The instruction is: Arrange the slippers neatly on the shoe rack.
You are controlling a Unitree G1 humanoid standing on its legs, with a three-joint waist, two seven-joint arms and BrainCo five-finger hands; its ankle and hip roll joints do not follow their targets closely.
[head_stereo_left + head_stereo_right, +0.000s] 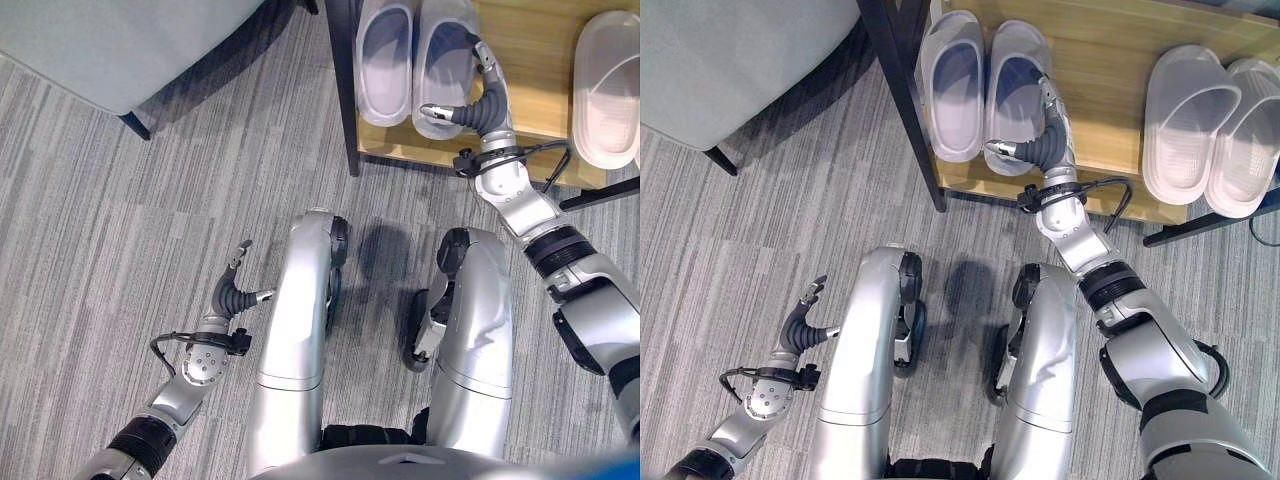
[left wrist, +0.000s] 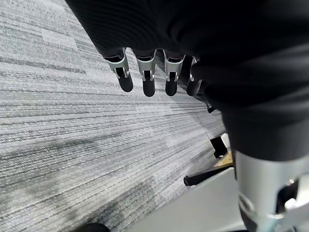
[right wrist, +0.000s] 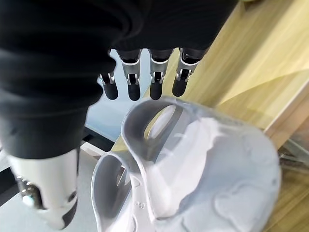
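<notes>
A pair of pale grey slippers stands side by side at the left end of the wooden shoe rack [image 1: 1110, 70], the left slipper [image 1: 955, 85] beside the right slipper [image 1: 1012, 75]. My right hand [image 1: 1048, 142] rests at the right slipper's heel, open, with straight fingers [image 3: 140, 82] along its outer side and the thumb reaching across the heel. That slipper [image 3: 207, 164] fills the right wrist view below the fingertips. A white pair [image 1: 1185, 120] lies heels towards me at the rack's right end. My left hand [image 1: 232, 290] hangs open over the carpet, fingers [image 2: 145, 77] straight.
The rack's black frame post [image 1: 345, 90] stands at its left corner. A grey upholstered seat [image 1: 100, 50] on a dark leg [image 1: 135, 125] takes the upper left. Grey striped carpet [image 1: 120, 250] spreads between the seat and the rack.
</notes>
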